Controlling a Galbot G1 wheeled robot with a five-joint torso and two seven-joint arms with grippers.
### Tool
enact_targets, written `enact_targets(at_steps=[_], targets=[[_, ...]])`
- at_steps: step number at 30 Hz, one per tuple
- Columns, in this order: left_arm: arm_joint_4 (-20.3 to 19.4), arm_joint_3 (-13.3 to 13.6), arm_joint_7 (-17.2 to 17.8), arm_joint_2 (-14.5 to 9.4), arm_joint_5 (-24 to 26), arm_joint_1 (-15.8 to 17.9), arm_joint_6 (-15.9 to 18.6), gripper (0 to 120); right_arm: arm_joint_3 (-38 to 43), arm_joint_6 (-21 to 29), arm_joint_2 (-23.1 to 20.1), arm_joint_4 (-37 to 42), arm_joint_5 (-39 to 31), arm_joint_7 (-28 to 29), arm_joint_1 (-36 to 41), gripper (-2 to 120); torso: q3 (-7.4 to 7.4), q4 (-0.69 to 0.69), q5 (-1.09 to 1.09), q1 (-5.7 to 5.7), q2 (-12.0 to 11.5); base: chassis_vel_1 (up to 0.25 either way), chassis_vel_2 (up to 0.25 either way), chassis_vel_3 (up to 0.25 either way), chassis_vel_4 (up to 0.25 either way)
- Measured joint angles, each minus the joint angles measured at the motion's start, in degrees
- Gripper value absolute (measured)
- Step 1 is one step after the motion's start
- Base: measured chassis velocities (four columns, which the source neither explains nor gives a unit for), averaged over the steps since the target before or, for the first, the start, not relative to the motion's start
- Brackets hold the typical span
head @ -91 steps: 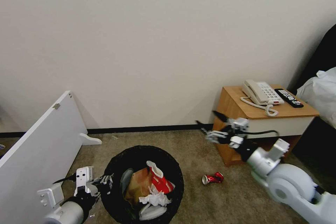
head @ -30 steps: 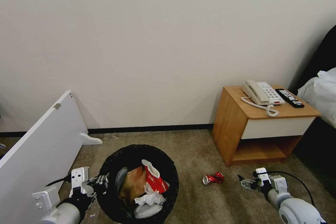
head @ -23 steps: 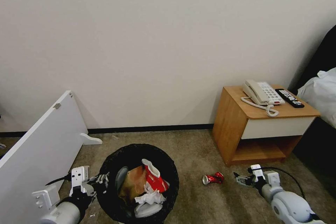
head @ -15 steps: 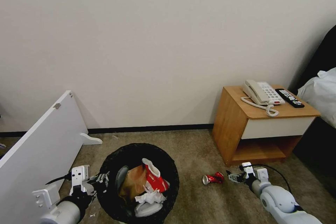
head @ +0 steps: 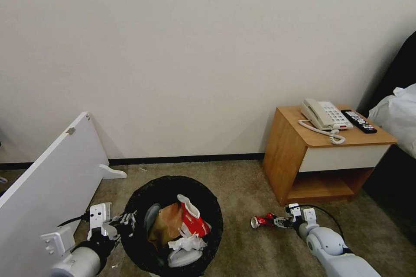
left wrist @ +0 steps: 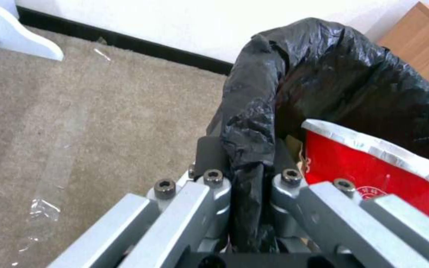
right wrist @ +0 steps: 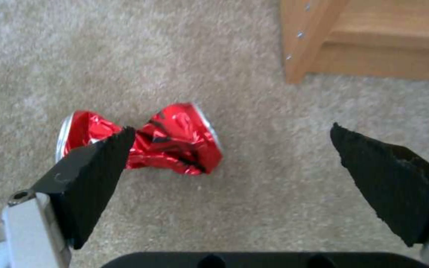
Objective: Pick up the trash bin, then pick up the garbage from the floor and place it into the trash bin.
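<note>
Right end effector (right wrist: 229, 175), fingers spread, low over the floor (head: 242, 194); crushed can (head: 262, 221) lies ahead, offset toward one finger, apparently crosswise. Left end effector (left wrist: 247, 186) pinches the trash bin (head: 173, 184) rim.

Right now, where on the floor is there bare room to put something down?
Bare carpet lies between the bin and the nightstand, up to the wall. It is crowded where the open right gripper meets the can, and where the left gripper clamps the bin.
</note>
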State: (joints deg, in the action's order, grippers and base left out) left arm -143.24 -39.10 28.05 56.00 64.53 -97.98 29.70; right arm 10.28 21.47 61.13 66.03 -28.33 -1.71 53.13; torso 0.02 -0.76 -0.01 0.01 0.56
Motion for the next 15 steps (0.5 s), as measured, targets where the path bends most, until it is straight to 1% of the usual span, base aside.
enact_targets(at_steps=[5,9,13,15], targets=[[0.0,0.01,0.0,0.0,0.0,0.03,0.0,4,-0.41,0.3,1.6,-2.38,0.06,-0.12,-1.21,100,0.0,0.0,-0.01,0.0,0.0,0.0,0.0,0.0,0.0],[0.0,-0.07,0.0,-0.07,0.0,-0.2,0.01,4,-0.65,-0.35,3.81,-5.66,0.23,-0.49,-3.08,100,0.0,0.02,0.01,0.0,0.0,0.0,0.0,0.0,0.0],[0.0,-0.17,0.0,-0.13,-0.01,-0.27,0.01,4,-0.92,-0.6,4.65,-6.52,0.28,-0.67,-3.85,100,0.0,0.01,0.0,0.0,0.0,0.0,0.0,0.0,0.0],[0.0,-0.19,-0.01,-0.16,0.0,-0.33,0.01,4,-1.27,-0.78,5.9,-7.73,0.38,-0.74,-4.8,100,0.0,0.0,0.0,0.0,0.0,0.0,0.0,0.0,0.0]])
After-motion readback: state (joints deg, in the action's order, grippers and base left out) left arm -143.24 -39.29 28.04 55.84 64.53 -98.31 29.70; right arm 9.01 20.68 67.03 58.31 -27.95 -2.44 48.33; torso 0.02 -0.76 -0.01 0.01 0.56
